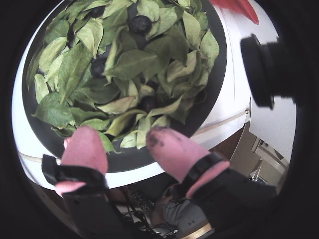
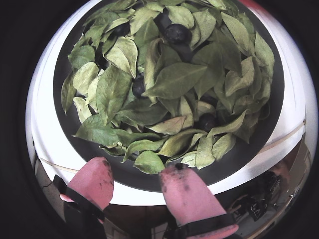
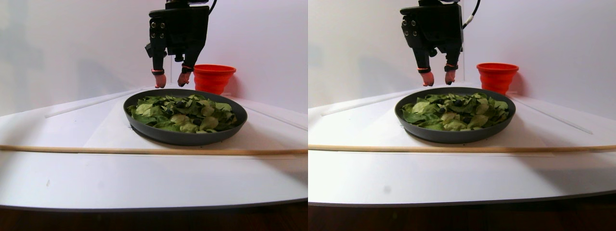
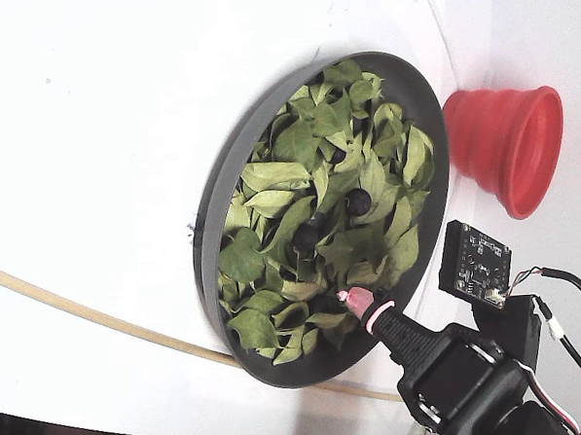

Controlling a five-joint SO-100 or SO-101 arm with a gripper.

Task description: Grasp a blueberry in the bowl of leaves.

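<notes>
The dark-grey bowl (image 4: 209,217) holds a loose heap of green leaves (image 4: 297,159). Dark blueberries lie among them: one (image 1: 141,23) far from the fingers, one (image 1: 97,67) at mid-left, and one (image 1: 148,103) half under leaves nearest the fingers. They also show in the other wrist view (image 2: 177,33), (image 2: 138,87), (image 2: 207,121). My gripper (image 1: 122,135) is open and empty. Its pink fingertips (image 2: 99,172) hover above the bowl's rim. In the stereo pair view the gripper (image 3: 169,81) hangs over the bowl's far edge (image 3: 185,90), clear of the leaves.
A red ribbed cup (image 3: 214,77) stands just behind the bowl, close to the gripper; it also shows in the fixed view (image 4: 506,148). A thin wooden strip (image 3: 144,150) crosses the white table in front of the bowl. A black camera (image 1: 259,69) rides beside the fingers.
</notes>
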